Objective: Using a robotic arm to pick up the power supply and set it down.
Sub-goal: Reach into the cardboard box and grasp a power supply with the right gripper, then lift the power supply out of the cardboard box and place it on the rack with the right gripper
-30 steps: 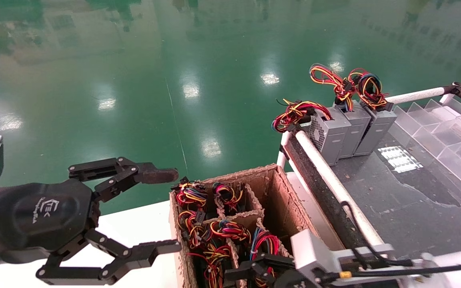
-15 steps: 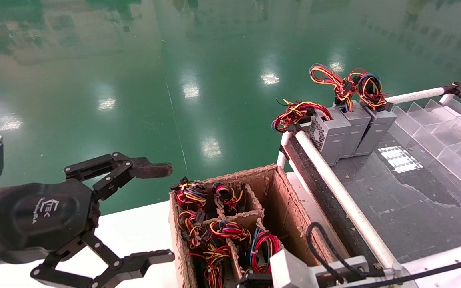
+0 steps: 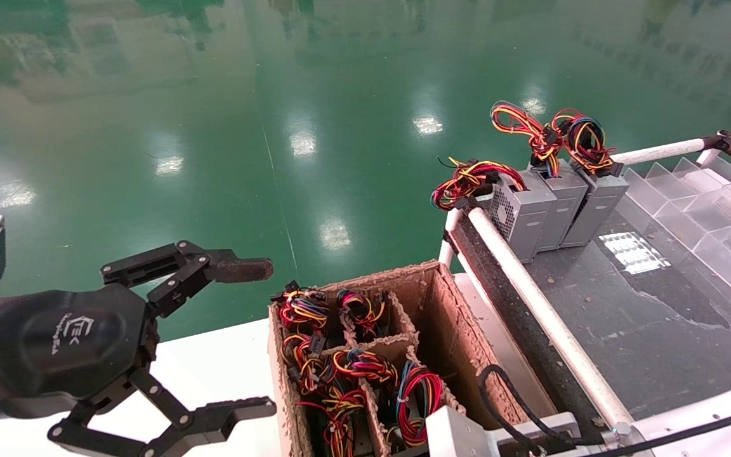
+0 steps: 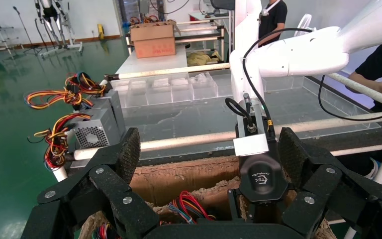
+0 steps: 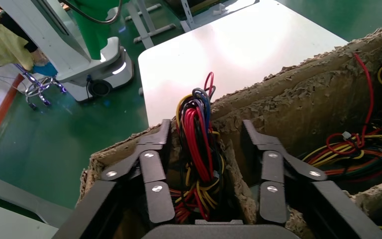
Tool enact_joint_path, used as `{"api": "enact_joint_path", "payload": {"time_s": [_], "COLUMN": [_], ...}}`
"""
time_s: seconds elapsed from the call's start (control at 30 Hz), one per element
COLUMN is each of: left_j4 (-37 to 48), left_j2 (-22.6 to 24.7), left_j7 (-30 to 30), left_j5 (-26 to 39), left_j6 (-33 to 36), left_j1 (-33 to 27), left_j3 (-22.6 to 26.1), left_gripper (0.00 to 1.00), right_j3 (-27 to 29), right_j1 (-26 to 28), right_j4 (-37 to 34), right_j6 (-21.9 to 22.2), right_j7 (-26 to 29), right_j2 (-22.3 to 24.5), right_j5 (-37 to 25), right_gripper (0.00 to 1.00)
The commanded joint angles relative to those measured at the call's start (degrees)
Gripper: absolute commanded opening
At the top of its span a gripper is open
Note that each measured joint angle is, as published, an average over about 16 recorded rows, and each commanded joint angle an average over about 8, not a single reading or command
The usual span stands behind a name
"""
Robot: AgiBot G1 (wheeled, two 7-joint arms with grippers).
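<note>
Pickup only begun: right gripper lowered with fingers closing either side of a power supply in the cardboard box, nothing gripped; left gripper open, idle.

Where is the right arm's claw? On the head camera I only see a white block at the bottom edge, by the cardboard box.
Observer: The right gripper is down at the cardboard box, over a red, yellow and blue wire bundle in one compartment.
Operator: Has it grabbed the wires?
Observer: No. In the right wrist view its jaws are closing, one on each side of the bundle.
Operator: What does the left claw's camera look at?
Observer: The left gripper is open, and between its fingers you see the right gripper's black palm with a white logo.
Operator: Anyone nearby?
Observer: Yes, a person in black stands beyond the table.
</note>
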Motion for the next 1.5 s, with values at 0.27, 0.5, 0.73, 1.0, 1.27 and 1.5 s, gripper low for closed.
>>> {"api": "enact_joint_path", "payload": {"time_s": [0.27, 0.5, 0.73, 1.0, 1.27, 1.5], "left_j4": [0.00, 0.00, 0.00, 0.00, 0.00, 0.00], "left_j2": [-0.01, -0.02, -0.02, -0.03, -0.04, -0.05], "left_j7": [0.01, 0.02, 0.03, 0.04, 0.05, 0.06], "left_j5": [-0.02, -0.03, -0.04, -0.05, -0.07, -0.08], "left_j6": [-0.01, -0.02, -0.03, -0.03, -0.04, -0.05], "left_j1": [-0.01, -0.01, -0.01, -0.02, -0.02, -0.03], "left_j3": [0.02, 0.04, 0.06, 0.08, 0.10, 0.12], "left_gripper": [1.00, 1.00, 1.00, 1.00, 1.00, 1.00], "right_j3": [-0.09, 0.84, 3.32, 8.23, 13.43, 17.94], "right_j1": [0.01, -0.49, -1.72, -3.54, -4.09, -2.91], "right_j4": [-1.22, -0.38, 3.22, 8.23, 11.99, 14.05], "right_j6": [0.45, -0.02, 0.26, 1.15, 2.85, 3.45], "right_j7": [-1.32, -2.18, -2.08, -1.42, -1.08, 0.67], "right_j2": [-0.27, 0.51, 3.54, 8.43, 14.03, 20.32], "right_j5": [0.36, 2.77, 7.51, 15.85, 22.41, 27.44], "right_gripper": [0.00, 0.00, 0.00, 0.00, 0.00, 0.00]}}
